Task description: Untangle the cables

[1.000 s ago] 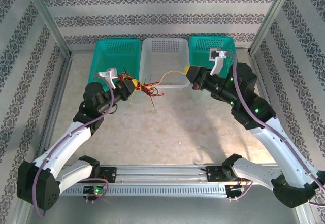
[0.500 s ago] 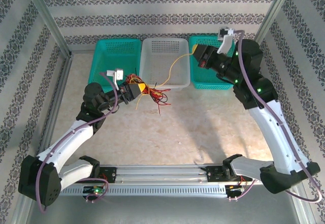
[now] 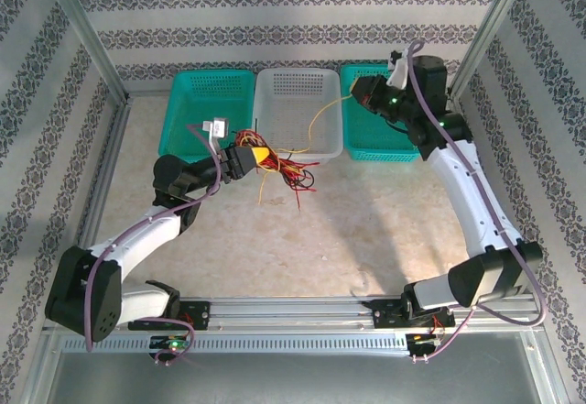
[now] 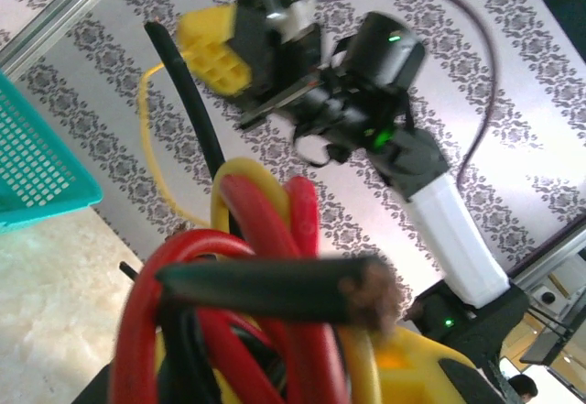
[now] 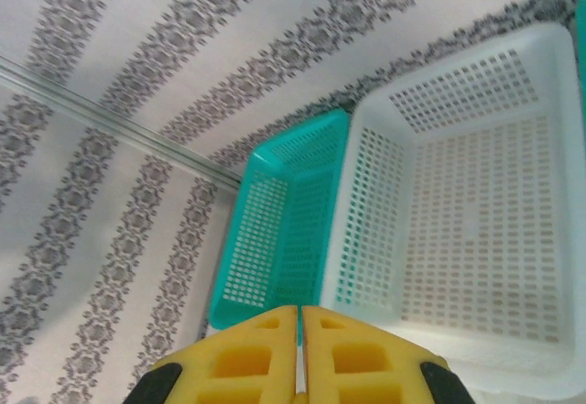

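1. Your cables (image 3: 279, 168) are a knot of red, yellow and black wire just in front of the white basket's (image 3: 288, 102) near-left corner. Loose ends droop from the knot toward the table (image 3: 302, 230).
2. Your left gripper (image 3: 256, 158) pinches that knot from the left. In its wrist view the cables (image 4: 265, 276) crowd the lens, and one black wire ends in bare brownish strands.
3. One yellow cable (image 3: 316, 120) leaves the knot and arcs up across the white basket's right side to your right gripper (image 3: 355, 95). Its jaws are pressed together on the cable's end, above the seam between the white basket and the right teal basket (image 3: 389, 138).
4. In the right wrist view the closed fingertips (image 5: 247, 358) sit over the white basket (image 5: 476, 221). Its perforated floor is in plain sight, with the left teal basket (image 5: 275, 230) beyond.
5. Your right arm (image 3: 467, 193) leans across the right teal basket's far corner, covering part of it.
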`<state>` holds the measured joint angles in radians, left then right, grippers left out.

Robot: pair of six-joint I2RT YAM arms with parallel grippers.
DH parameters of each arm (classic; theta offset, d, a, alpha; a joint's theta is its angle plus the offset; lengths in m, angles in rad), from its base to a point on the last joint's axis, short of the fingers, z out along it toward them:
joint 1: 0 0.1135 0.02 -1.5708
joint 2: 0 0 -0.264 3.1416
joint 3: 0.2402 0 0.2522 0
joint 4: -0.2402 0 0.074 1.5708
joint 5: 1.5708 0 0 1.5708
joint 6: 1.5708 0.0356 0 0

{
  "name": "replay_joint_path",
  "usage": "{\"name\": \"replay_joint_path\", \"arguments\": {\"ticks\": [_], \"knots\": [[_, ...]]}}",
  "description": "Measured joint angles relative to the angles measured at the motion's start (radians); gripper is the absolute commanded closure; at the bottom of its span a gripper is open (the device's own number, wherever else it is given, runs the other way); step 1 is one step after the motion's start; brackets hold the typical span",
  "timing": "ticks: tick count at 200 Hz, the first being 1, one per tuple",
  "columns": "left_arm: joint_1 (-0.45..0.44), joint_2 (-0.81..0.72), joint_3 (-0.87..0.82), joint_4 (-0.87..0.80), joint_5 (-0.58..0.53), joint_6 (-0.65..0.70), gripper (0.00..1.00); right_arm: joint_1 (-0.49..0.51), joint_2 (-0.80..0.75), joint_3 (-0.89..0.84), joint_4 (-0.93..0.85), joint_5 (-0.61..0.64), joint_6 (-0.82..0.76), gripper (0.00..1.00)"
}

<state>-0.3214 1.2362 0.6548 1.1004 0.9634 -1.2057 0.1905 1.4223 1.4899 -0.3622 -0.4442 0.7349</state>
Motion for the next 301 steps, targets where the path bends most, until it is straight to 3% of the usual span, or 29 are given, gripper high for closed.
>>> {"name": "replay_joint_path", "arguments": {"ticks": [71,109,139,164,182,203,226,266,301], "knots": [[0.000,-0.030,0.056,0.107,-0.071,-0.092,1.00,-0.027,-0.029,-0.452,0.133,-0.026,0.049,1.00],[0.018,-0.027,0.058,0.127,-0.126,-0.127,1.00,-0.130,-0.121,-0.529,0.138,-0.041,0.043,1.00],[0.108,-0.081,-0.007,0.106,-0.217,-0.108,1.00,-0.245,-0.201,-0.568,0.141,-0.072,0.049,1.00],[0.182,-0.211,-0.122,-0.008,-0.319,-0.028,1.00,-0.384,-0.254,-0.608,0.136,-0.095,0.071,1.00],[0.232,-0.341,-0.171,-0.142,-0.454,0.056,1.00,-0.514,-0.269,-0.615,0.118,-0.081,0.080,1.00],[0.244,-0.472,-0.177,-0.312,-0.580,0.163,1.00,-0.650,-0.285,-0.615,0.092,-0.088,0.082,1.00],[0.245,-0.522,-0.177,-0.456,-0.640,0.243,1.00,-0.761,-0.317,-0.594,0.060,-0.116,0.091,1.00],[0.230,-0.429,-0.179,-0.590,-0.570,0.279,1.00,-0.785,-0.374,-0.471,0.005,-0.145,0.098,1.00],[0.040,-0.349,-0.199,-0.676,-0.519,0.335,1.00,-0.746,-0.420,-0.348,-0.027,-0.143,0.100,1.00]]}}
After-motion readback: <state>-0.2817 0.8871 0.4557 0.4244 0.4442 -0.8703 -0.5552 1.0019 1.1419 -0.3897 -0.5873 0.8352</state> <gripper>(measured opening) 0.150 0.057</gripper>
